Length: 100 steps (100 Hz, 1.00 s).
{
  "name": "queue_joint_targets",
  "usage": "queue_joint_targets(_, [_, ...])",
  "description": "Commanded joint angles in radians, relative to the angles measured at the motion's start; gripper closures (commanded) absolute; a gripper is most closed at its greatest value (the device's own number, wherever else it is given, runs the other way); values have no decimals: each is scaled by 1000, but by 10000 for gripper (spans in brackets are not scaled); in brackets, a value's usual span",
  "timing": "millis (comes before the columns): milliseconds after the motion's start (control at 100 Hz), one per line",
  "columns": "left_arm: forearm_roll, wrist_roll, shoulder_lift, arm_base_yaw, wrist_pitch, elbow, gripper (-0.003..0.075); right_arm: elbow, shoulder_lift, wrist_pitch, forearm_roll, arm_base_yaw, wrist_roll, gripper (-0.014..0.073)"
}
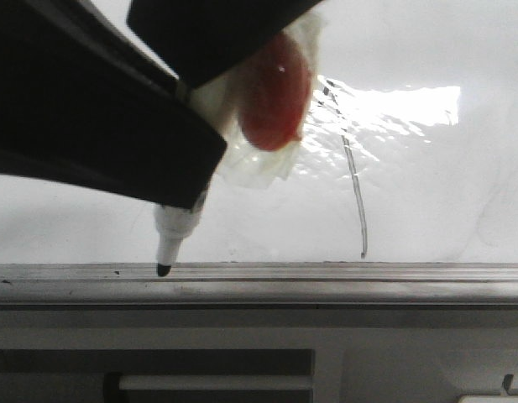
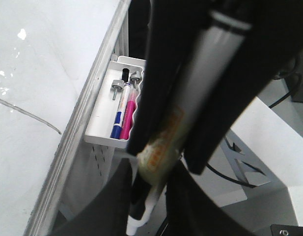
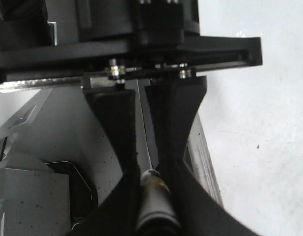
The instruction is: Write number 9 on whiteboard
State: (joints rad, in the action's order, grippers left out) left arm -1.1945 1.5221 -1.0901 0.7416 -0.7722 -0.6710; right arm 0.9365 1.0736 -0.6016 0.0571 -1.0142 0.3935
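Front view: the whiteboard (image 1: 460, 193) fills the upper field; its grey rail (image 1: 326, 273) runs along the bottom edge.
Landmark: the rail; all places below are given relative to it.
Number 9: the stroke (image 1: 356, 197) is a small hook topping a long, slightly curved tail that ends just above the rail. The loop is not closed, so the figure reads as unfinished. In the left wrist view the tail (image 2: 28, 115) ends near the rail.
Marker: the marker (image 1: 170, 243) points down, with its dark tip at the rail's upper edge, off the writing surface and well apart from the stroke.
Left gripper: the left gripper (image 2: 163, 162) has its fingers closed on the marker barrel, tip clear below them.
Right gripper: the right gripper (image 3: 153, 182) has its fingers drawn nearly together on the marker, seen end-on.
Tray: a tray (image 2: 99, 123) hangs on the far side of the rail from the board, holding spare pens.
Progress: judged roughly half done; tail and hook are drawn.
Remaining: closing the loop at the top of the stroke, which requires bringing the tip back up from the rail.
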Motion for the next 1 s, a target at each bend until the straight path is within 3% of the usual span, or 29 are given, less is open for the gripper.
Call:
queue_joint_targets(0, [-75, -22, 9, 10, -15, -31, 741, 33, -14, 92, -17, 0, 8, 636])
queue_joint_targets(180, [-73, -22, 9, 10, -18, -31, 741, 33, -14, 97, -17, 0, 8, 580])
queue_joint_targets(400, [-67, -22, 9, 10, -18, -31, 741, 33, -44, 163, -26, 0, 8, 187])
queue_joint_targets(490, [-67, -22, 9, 10, -18, -31, 741, 34, -84, 217, -46, 0, 8, 117])
queue_joint_targets(710, [-67, -22, 9, 10, -18, -31, 741, 35, -210, 315, -75, 23, 8, 125])
queue_joint_targets(760, [-67, -22, 9, 10, -16, -31, 741, 35, -239, 320, -75, 38, 8, 161])
queue_joint_targets(860, [-76, -38, 9, 10, 14, -31, 741, 35, -291, 318, -75, 70, -4, 366])
queue_joint_targets(950, [-97, -154, 9, 10, 128, -31, 741, 35, -329, 306, -68, 83, -7, 641])
queue_joint_targets(990, [-100, -246, 9, 10, 214, -31, 741, 35, -343, 296, -64, 87, -9, 652])
